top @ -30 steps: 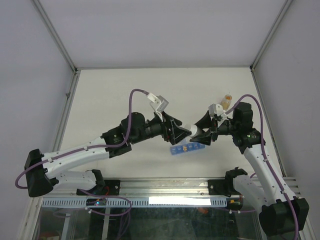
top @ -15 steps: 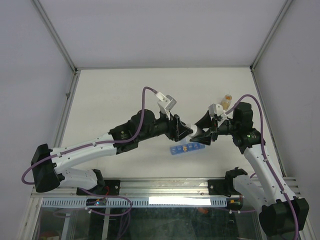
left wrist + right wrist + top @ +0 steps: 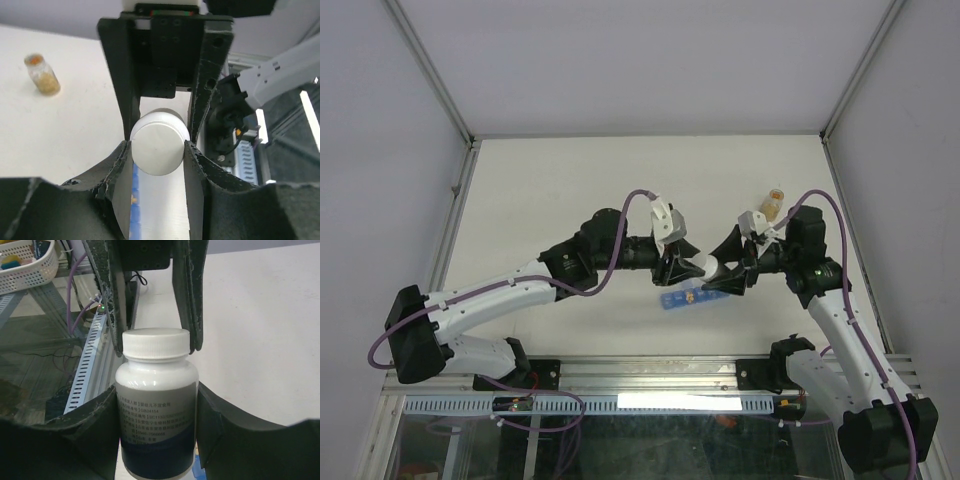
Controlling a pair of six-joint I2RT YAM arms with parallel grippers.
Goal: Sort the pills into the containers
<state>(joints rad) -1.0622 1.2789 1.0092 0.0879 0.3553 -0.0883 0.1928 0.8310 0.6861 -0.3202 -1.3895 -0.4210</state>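
The right claw (image 3: 722, 272) holds the white bottle (image 3: 157, 390) steady beside the blue strip (image 3: 692, 297) so the left claw (image 3: 680, 264), pinched onto its cap (image 3: 157, 149), can presumably unscrew it.

The white plastic bottle with a white screw cap (image 3: 156, 405) has a paper label (image 3: 156, 422) on its side, grey on top and dark blue below. Rows of tiny print run across it. The second row seems to end in GB24154. The other rows are too blurry to read.
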